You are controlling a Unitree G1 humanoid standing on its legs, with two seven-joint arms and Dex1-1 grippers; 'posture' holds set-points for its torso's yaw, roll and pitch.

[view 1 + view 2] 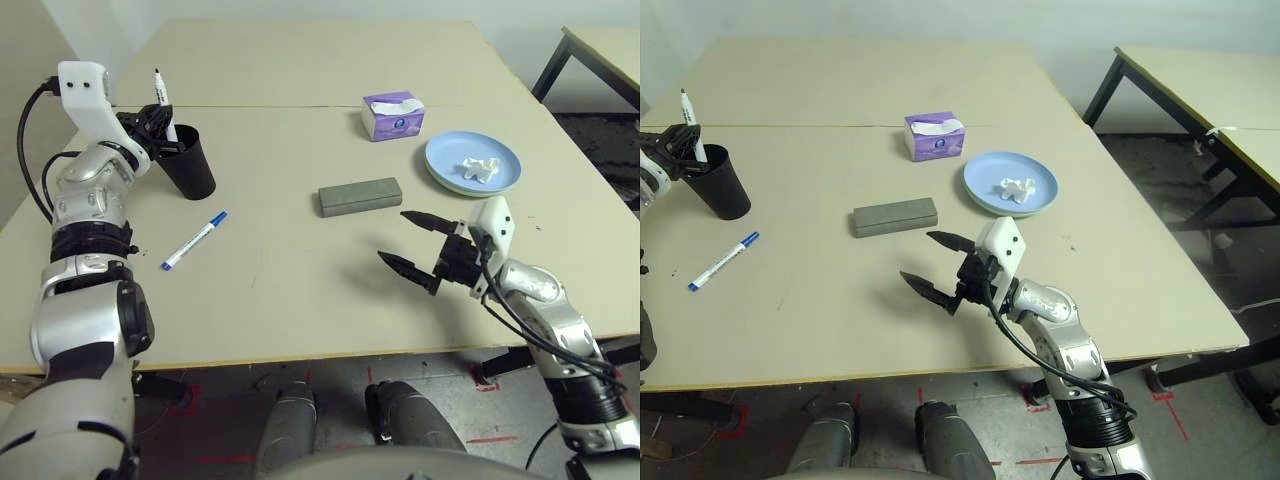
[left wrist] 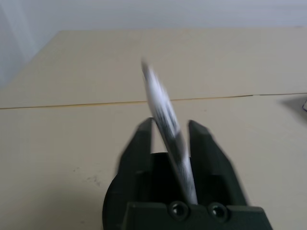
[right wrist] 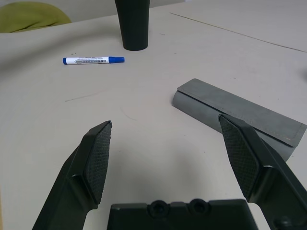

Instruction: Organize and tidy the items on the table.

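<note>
The black cup (image 1: 190, 165) stands at the table's left. The black-cap marker (image 1: 160, 95) rises out of it. My left gripper (image 1: 160, 135) is at the cup's rim, barely open, and the marker (image 2: 168, 129) leans loosely between its fingers. The blue-cap marker (image 1: 195, 240) lies on the table in front of the cup. The grey glasses case (image 1: 360, 196) lies closed at the centre. Just in front of it my right gripper (image 1: 418, 250) hovers open and empty. The crumpled tissue (image 1: 480, 168) sits on the light-blue plate (image 1: 440, 160). The sunglasses are out of view.
A purple tissue box (image 1: 392, 115) stands behind the case, near the seam (image 1: 300, 106) of the beige table. A dark-legged table (image 1: 600, 50) is at the far right. Bare tabletop lies between the blue-cap marker and my right gripper.
</note>
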